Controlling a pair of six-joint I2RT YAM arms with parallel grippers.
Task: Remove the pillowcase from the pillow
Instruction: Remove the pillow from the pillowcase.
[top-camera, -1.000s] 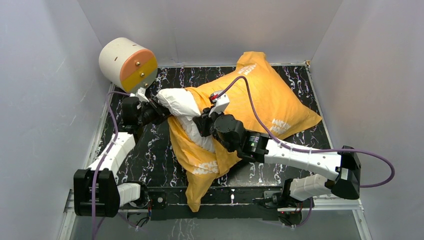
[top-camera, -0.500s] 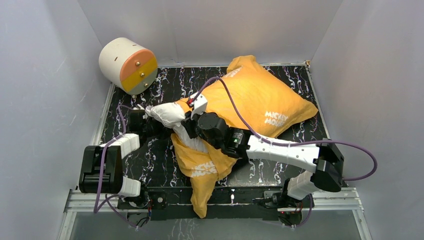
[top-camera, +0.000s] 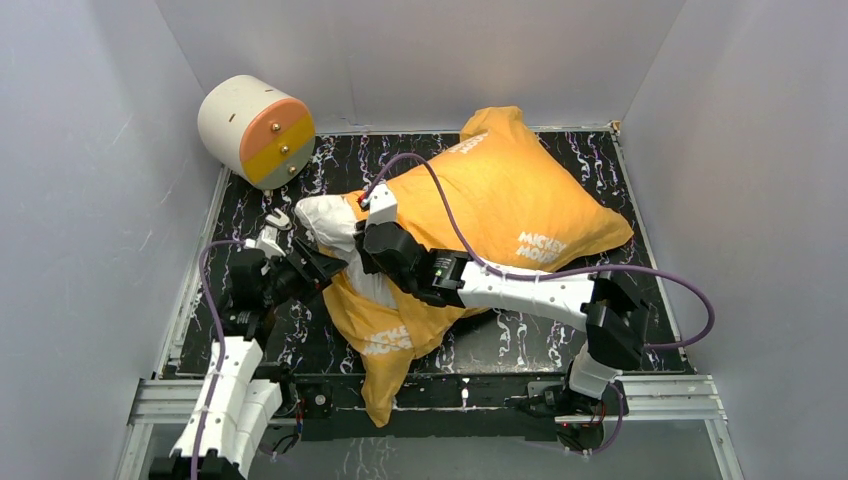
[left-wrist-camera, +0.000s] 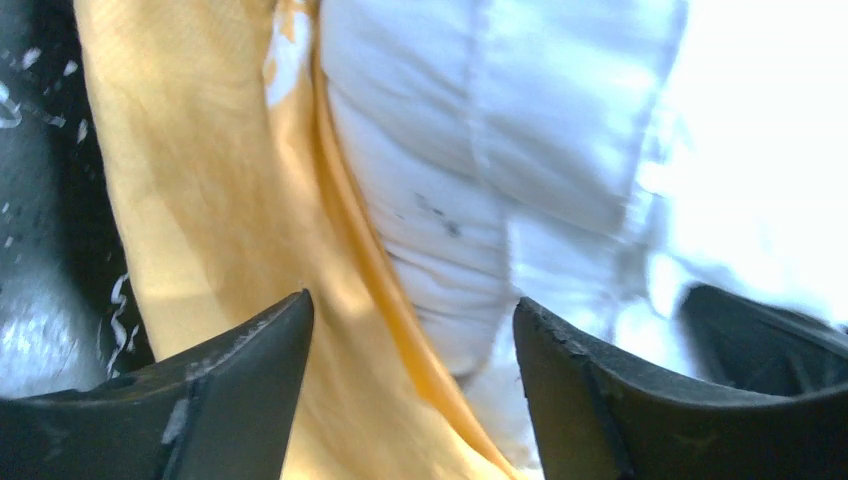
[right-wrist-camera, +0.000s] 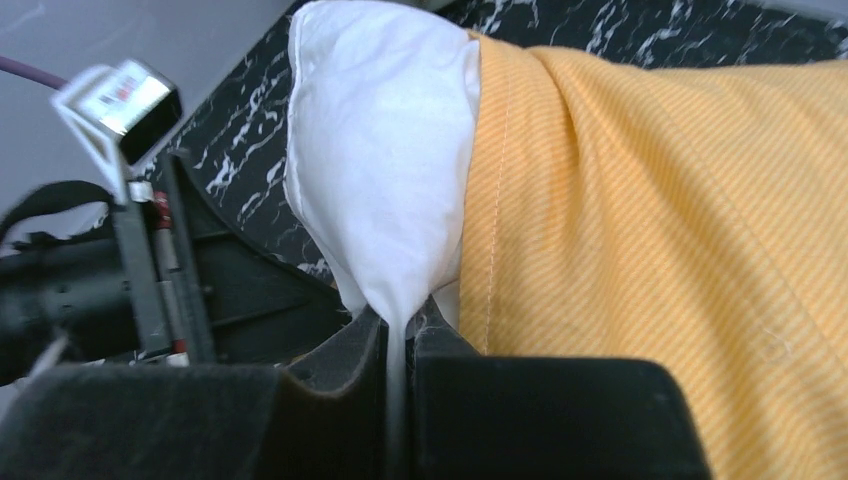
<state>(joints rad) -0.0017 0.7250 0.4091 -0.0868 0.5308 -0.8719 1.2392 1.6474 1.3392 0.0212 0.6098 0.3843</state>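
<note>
The orange-yellow pillowcase (top-camera: 500, 210) lies across the middle and right of the table, most of the pillow still inside it. A white end of the pillow (top-camera: 328, 218) sticks out of its left opening. My right gripper (top-camera: 362, 240) is shut on a pinch of white pillow (right-wrist-camera: 385, 170) fabric, right beside the pillowcase (right-wrist-camera: 650, 200) hem. My left gripper (top-camera: 325, 265) stands open just left of the opening. Between its fingers (left-wrist-camera: 250, 400) show the pillowcase (left-wrist-camera: 200, 200) hem and the white pillow (left-wrist-camera: 480, 150), and the left gripper (left-wrist-camera: 412, 300) holds neither.
A cream cylinder (top-camera: 255, 128) with an orange-yellow end sits at the back left corner. Grey walls close in the black marbled table (top-camera: 300, 330) on three sides. The right arm's purple cable (top-camera: 450, 220) loops over the pillowcase.
My left gripper has opened, let go of the white pillow end and drawn back toward the near edge. My right gripper has moved left, still pinching the pillow.
</note>
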